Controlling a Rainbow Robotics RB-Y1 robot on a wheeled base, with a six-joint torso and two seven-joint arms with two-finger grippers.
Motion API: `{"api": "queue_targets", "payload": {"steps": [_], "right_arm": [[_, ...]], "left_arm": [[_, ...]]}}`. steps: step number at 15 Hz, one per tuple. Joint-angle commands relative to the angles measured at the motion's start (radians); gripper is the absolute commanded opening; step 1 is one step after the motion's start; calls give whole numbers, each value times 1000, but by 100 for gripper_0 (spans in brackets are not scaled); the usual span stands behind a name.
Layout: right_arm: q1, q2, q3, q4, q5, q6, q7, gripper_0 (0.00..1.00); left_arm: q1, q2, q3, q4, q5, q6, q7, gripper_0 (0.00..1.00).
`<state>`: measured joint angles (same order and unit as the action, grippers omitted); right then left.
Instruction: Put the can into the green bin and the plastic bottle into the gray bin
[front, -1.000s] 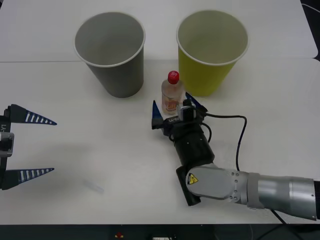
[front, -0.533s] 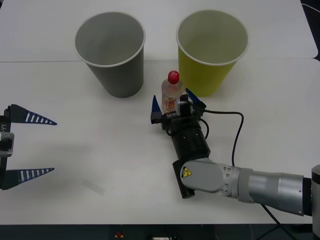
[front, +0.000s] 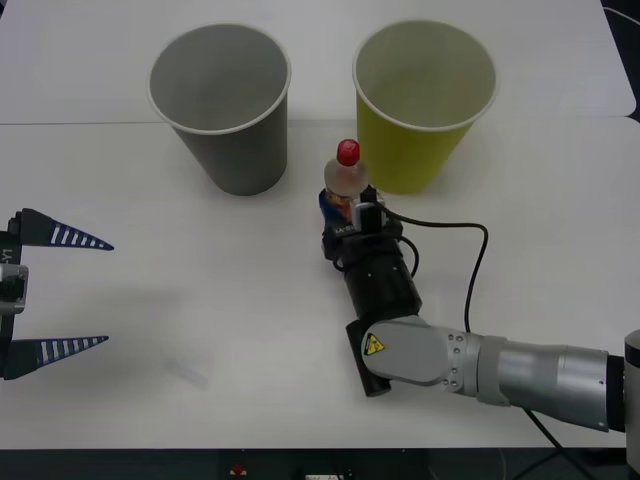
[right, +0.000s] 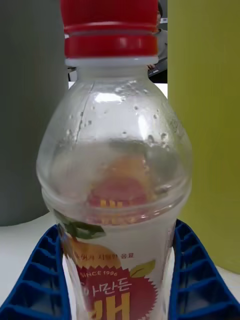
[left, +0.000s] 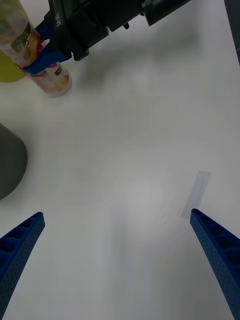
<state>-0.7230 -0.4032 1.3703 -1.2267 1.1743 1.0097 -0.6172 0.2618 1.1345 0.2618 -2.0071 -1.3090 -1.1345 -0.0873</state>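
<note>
A: Now, right arm first. Where does the right gripper (front: 345, 207) stand?

B: Out over the middle of the table (front: 250, 330), reaching toward the far edge. Its blue ribbed fingers (right: 45, 280) are pressed against both sides of the plastic bottle (front: 345, 182), low on the label. Clamped on it, by the right wrist view.

A: Bottle attitude?

B: Upright, red cap on top. In the left wrist view its base (left: 54, 82) looks to be on the table surface, though I cannot tell for certain whether it touches or is just clear of it.

A: Position relative to the bins?

B: Just on the near side of both, in front of the gap between them. The gray bin (front: 222, 105) is on the left, the green bin (front: 422, 100) on the right, both upright near the far edge, mouths open. The bottle sits nearer the green bin; whether it touches that wall I cannot tell. From the right wrist camera the gray wall (right: 25, 110) and the green wall (right: 207, 125) flank the bottle (right: 115, 175).

A: Left arm?

B: The left gripper (front: 55, 292) is at the left edge of the table, nearer the front, fingers spread wide, holding nothing. A small clear strip (left: 196, 194) lies flat on the table ahead of it.

A: Cable?

B: A black cable (front: 470, 270) loops from the right wrist across the table.
</note>
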Motion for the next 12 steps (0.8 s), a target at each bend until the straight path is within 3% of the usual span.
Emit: {"api": "queue_targets", "payload": {"steps": [1, 6, 12], "right_arm": [[0, -17, 1, -25, 8, 0, 2, 0], [40, -135, 1, -215, 38, -11, 27, 0], [123, -376, -4, -517, 113, -158, 71, 0]], "left_arm": [[0, 0, 0, 0, 0, 0, 0, 100], [0, 0, 0, 0, 0, 0, 0, 100], [0, 0, 0, 0, 0, 0, 0, 100]]}}
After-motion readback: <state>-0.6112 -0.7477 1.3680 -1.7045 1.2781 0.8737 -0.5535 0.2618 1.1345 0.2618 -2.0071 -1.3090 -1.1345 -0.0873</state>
